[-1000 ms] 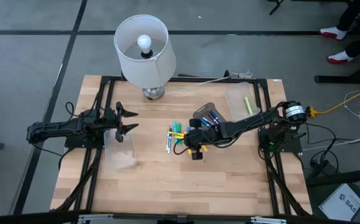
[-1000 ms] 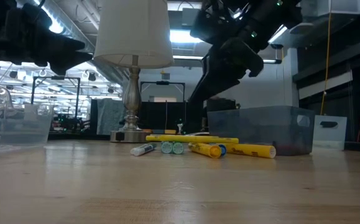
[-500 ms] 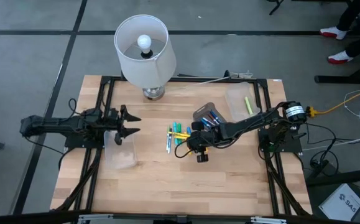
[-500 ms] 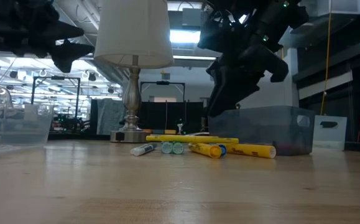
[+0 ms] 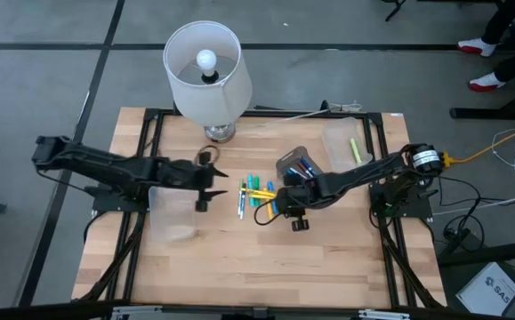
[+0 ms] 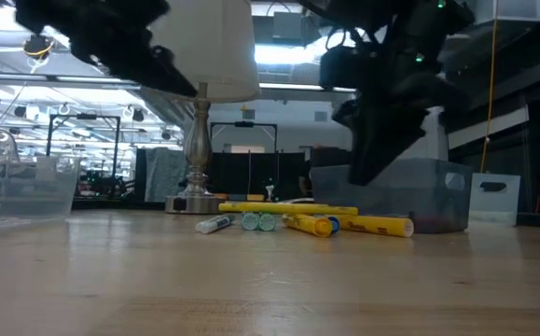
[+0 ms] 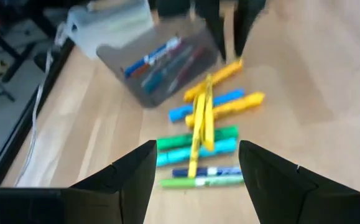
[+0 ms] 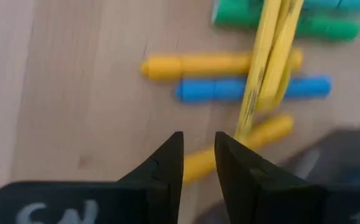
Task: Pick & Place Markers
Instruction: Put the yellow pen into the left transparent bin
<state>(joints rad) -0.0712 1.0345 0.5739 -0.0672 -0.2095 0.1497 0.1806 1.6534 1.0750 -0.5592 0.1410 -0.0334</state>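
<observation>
Several markers (image 5: 255,191) in yellow, green and blue lie in a loose pile on the wooden table's middle; they also show in the low view (image 6: 307,222) and both wrist views (image 7: 201,124) (image 8: 229,87). My left gripper (image 5: 221,182) hovers open just left of the pile, its fingers (image 7: 130,180) wide apart and tipped down toward it. My right gripper (image 5: 277,203) points steeply down above the pile's right side, beside a yellow marker (image 8: 260,140). Only a narrow gap shows between its fingers (image 8: 167,168), with nothing in it.
A grey bin (image 5: 294,164) holding a few markers stands just right of the pile. A clear bin (image 5: 344,142) sits at the far right and another clear bin (image 5: 173,213) under my left arm. A lamp (image 5: 204,71) stands at the far edge.
My left gripper has swung from over the left clear bin toward the table's right, up to the marker pile, sinking a little and tipping downward. My right gripper has tipped more steeply down, shifting slightly toward the table's right edge.
</observation>
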